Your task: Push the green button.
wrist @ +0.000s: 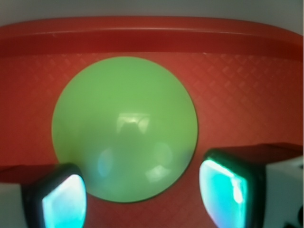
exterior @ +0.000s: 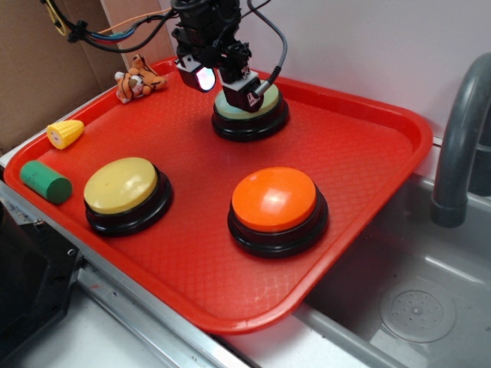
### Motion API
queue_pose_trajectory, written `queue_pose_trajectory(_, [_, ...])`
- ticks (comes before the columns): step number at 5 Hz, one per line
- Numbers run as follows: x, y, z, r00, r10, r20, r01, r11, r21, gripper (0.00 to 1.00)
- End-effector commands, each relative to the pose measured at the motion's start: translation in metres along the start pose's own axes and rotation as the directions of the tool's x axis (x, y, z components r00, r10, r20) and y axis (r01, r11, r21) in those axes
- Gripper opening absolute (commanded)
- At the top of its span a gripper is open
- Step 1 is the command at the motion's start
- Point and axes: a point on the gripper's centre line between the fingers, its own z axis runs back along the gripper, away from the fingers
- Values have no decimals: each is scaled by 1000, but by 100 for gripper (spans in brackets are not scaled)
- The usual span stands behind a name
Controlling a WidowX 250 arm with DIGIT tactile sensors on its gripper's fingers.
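Green button (wrist: pixel 124 128) sits under the spread-open end effector (wrist: pixel 142 194), orange button (exterior: pixel 275 199) and yellow button (exterior: pixel 121 185) well apart.

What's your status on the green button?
Gripper open, fingers straddling the dome's near edge. Green button directly below, centered in wrist view; contact not confirmable. Nothing in the way; orange button and yellow button well aside.

The gripper (exterior: pixel 224 79) is being held pointing straight down directly over the green button (exterior: pixel 265 107), its jaws being kept spread apart, one finger (wrist: pixel 61 199) to each side of the dome. Contact with the button cannot be told.
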Motion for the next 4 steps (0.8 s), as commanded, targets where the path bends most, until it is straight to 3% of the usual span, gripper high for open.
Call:
queue_pose_trajectory(1, [9,2,13,999,5,42,-5,1000,2,100])
queue_pose_trajectory(2, [13,0,-7,1000,21,-17,-21,1000,-13,100])
queue_pose_trajectory(4, [13,-4,-1,999,30,-34,-31,999,-25,100])
